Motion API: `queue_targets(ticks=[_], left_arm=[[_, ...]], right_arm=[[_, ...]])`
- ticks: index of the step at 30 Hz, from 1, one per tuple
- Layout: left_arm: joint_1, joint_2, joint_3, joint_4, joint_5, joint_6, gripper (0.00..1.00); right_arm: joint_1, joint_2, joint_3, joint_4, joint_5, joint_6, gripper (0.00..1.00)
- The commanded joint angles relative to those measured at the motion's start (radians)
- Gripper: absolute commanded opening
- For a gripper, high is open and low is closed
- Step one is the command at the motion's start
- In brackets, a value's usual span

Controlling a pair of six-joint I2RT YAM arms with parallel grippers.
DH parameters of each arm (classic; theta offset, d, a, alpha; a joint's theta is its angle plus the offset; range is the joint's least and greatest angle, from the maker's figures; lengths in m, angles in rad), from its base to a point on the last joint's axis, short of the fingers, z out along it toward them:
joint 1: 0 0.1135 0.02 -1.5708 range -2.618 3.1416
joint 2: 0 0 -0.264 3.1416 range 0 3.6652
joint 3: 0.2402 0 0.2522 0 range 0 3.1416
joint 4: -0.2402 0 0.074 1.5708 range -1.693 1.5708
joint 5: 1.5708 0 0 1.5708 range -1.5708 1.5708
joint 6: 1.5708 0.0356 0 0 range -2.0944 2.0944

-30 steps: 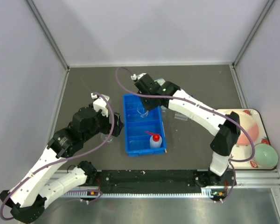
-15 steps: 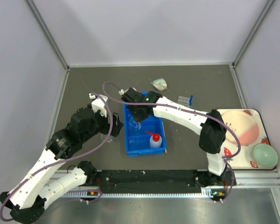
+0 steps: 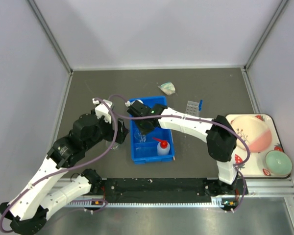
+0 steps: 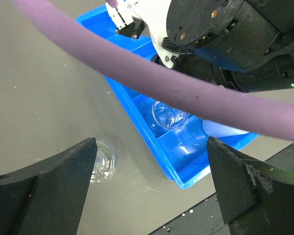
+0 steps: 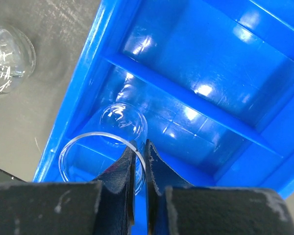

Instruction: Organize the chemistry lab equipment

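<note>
Partly done: the squeeze bottle (image 3: 162,147) sits in the blue bin's (image 3: 137,157) near compartment, and the right gripper (image 5: 139,161) pinches the beaker (image 5: 83,156) by its rim in the middle one. The left gripper (image 4: 151,147) gapes above a flask (image 4: 100,161) at the bin's 9 o'clock. The tube rack (image 3: 192,105) waits at 2 o'clock.

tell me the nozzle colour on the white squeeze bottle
Red nozzle, clearest in the top external view.
</note>
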Motion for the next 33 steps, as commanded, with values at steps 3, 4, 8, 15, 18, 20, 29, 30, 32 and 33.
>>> queue_targets(ticks=[3,4,8,15,18,20,29,30,32,33], left_arm=[[0.002,-0.027,0.004,-0.001,-0.005,-0.014,0.99],[0.002,-0.028,0.002,-0.003,-0.005,-0.018,0.99],[0.004,-0.038,-0.010,-0.012,-0.010,-0.021,0.99],[0.002,-0.059,-0.019,-0.032,-0.018,-0.025,0.99],[0.004,-0.061,-0.019,-0.037,-0.015,-0.027,0.99],[0.002,-0.062,-0.019,-0.041,-0.013,-0.027,0.99],[0.002,-0.059,-0.031,-0.049,-0.021,-0.027,0.99],[0.002,-0.058,-0.033,-0.049,-0.021,-0.028,0.99],[0.002,-0.057,-0.033,-0.050,-0.024,-0.028,0.99],[0.002,-0.057,-0.031,-0.051,-0.024,-0.028,0.99]], right_arm=[[0.016,-0.007,-0.024,0.104,-0.026,0.043,0.00],[0.016,-0.006,-0.027,0.110,-0.024,0.046,0.00],[0.016,0.010,-0.035,0.128,-0.012,0.052,0.00],[0.016,0.046,-0.038,0.150,-0.004,0.064,0.00],[0.016,0.053,-0.041,0.150,0.029,0.067,0.00],[0.014,0.054,-0.044,0.148,0.046,0.064,0.00],[0.014,0.045,-0.060,0.150,0.079,0.069,0.25],[0.016,0.039,-0.061,0.150,0.080,0.067,0.27],[0.016,0.036,-0.064,0.150,0.083,0.066,0.33],[0.016,0.037,-0.066,0.150,0.083,0.067,0.35]])
